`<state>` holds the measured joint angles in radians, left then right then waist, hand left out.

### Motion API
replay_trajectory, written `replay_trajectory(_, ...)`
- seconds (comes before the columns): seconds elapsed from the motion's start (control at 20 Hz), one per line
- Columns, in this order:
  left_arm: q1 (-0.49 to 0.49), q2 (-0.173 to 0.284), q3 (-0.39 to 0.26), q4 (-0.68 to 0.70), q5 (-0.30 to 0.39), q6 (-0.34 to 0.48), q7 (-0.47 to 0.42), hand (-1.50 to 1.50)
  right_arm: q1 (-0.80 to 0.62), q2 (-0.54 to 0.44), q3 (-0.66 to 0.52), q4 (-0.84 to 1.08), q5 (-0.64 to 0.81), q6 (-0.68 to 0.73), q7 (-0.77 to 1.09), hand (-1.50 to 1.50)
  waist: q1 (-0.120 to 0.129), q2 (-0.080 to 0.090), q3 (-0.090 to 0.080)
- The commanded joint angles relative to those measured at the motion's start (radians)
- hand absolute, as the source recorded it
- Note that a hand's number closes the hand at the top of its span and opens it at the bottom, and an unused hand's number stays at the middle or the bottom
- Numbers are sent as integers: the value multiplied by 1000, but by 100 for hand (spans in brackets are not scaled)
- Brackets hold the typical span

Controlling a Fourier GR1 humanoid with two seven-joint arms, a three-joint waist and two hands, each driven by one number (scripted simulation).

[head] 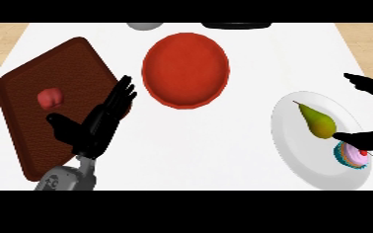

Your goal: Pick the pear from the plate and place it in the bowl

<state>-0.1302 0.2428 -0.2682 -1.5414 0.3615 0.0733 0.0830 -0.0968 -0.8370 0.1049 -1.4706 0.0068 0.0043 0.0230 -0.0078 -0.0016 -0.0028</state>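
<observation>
The white worktop [218, 143] is carrying, from the left, a brown board [44, 128] where the left robot hand [102, 121] is resting with fingers straight, a red bowl [186, 69], and a white plate [291, 138]. The pear [317, 120] is lying there, to the left of the right robot hand's [360, 139] dark fingertips, whose spread I cannot tell.

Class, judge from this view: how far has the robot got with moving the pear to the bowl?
Nothing is done: the pear lies on the white plate. In hand: the right hand is closing in beside it. Left: grasp, carry, release into the red bowl.
</observation>
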Motion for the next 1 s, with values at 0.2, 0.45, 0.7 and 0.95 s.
replay_trajectory(0.2,-61,-16,10,3,18,-12,54,0,-149,-180,93,-116,106,196,466,-150,18,1,-1)
replay_trajectory(0.45,15,-5,-2,7,-7,-45,-3,0,-282,-132,138,-70,18,389,673,-150,33,4,1)
replay_trajectory(0.7,-45,-24,27,34,-1,-51,19,0,-411,21,205,54,43,446,823,-150,33,7,2)
replay_trajectory(0.95,18,-59,-2,-32,-55,-15,8,0,-418,48,175,120,80,512,877,-150,18,2,3)
